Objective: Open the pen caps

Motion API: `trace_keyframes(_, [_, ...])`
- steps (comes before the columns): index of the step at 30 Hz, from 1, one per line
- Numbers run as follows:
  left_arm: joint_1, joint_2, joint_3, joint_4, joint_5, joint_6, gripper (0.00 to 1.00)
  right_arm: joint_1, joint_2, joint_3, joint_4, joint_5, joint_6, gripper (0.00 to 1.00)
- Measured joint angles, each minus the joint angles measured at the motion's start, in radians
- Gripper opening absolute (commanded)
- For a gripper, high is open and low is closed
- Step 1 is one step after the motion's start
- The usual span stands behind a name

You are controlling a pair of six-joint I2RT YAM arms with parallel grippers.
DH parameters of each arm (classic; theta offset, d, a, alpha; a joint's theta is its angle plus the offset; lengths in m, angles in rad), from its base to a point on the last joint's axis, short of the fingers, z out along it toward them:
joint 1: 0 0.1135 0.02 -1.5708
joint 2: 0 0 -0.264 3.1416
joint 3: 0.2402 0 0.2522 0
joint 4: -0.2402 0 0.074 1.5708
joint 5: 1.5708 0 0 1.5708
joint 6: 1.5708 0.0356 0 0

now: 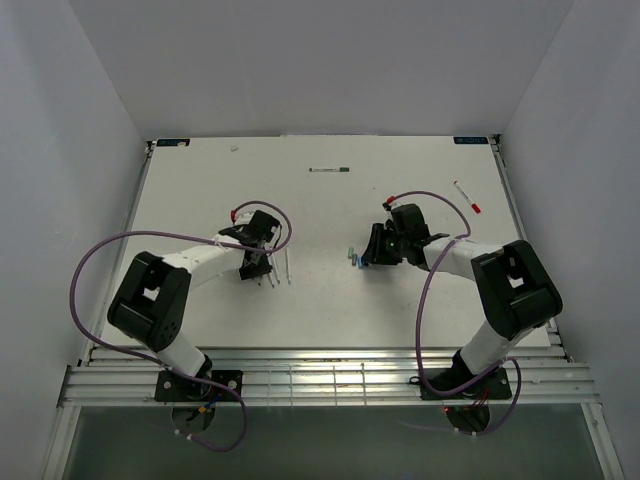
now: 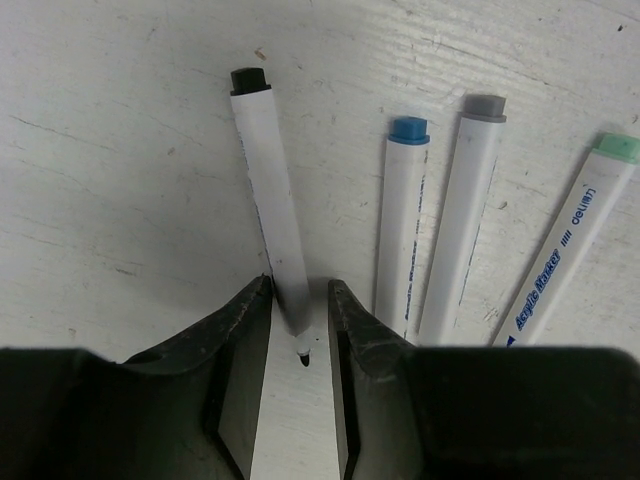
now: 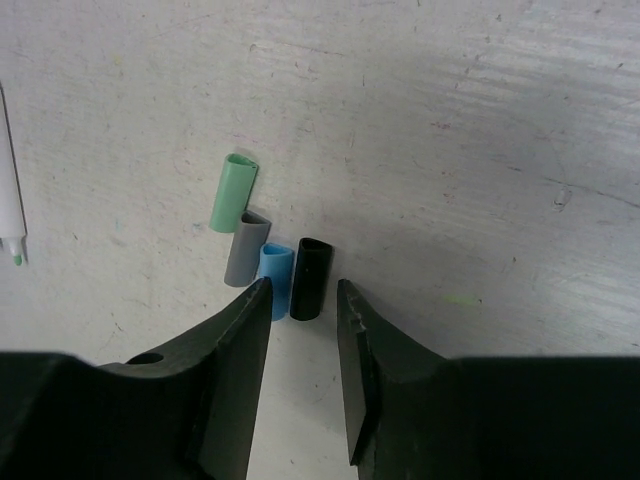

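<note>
Four loose pen caps lie together on the white table: green (image 3: pixel 234 192), grey (image 3: pixel 246 250), blue (image 3: pixel 274 262) and black (image 3: pixel 309 275); they show as a small cluster in the top view (image 1: pixel 353 260). My right gripper (image 3: pixel 303 285) is open and empty, its fingertips either side of the black cap's near end. My left gripper (image 2: pixel 300 285) is open around the bare tip of a black-ended white pen (image 2: pixel 268 200) lying on the table. Beside it lie uncapped blue-ended (image 2: pixel 403 220), grey-ended (image 2: pixel 465 200) and green-ended (image 2: pixel 575 240) pens.
A capped pen with a black end (image 1: pixel 329 170) lies at the back middle, and a red-capped pen (image 1: pixel 466 195) at the back right. An uncapped pen tip (image 3: pixel 10 200) shows at the left edge of the right wrist view. White walls enclose the table (image 1: pixel 200 190).
</note>
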Motion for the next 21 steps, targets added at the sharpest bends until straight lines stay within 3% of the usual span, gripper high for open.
trace_keyframes(4, [0.000, -0.019, 0.000, -0.019, 0.008, -0.004, 0.43, 0.000, 0.000, 0.002, 0.002, -0.006, 0.000, 0.43])
trace_keyframes(9, [0.000, -0.093, 0.012, -0.047, 0.007, -0.005, 0.64, 0.000, -0.001, 0.002, 0.003, -0.010, 0.000, 0.46])
trace_keyframes(10, [0.000, -0.113, 0.020, -0.049, 0.005, -0.009, 0.75, 0.000, -0.003, 0.002, 0.003, -0.010, -0.001, 0.47])
trace_keyframes(11, [0.000, -0.132, 0.031, -0.051, 0.002, -0.007, 0.78, 0.000, -0.007, 0.002, 0.000, -0.008, -0.001, 0.50])
trace_keyframes(16, [0.000, -0.163, 0.131, -0.041, -0.008, 0.001, 0.86, 0.000, -0.034, 0.002, -0.006, 0.002, -0.006, 0.54])
trace_keyframes(21, [0.000, -0.124, 0.268, 0.014, 0.003, 0.032, 0.87, -0.001, -0.040, 0.046, -0.038, 0.019, -0.019, 0.59])
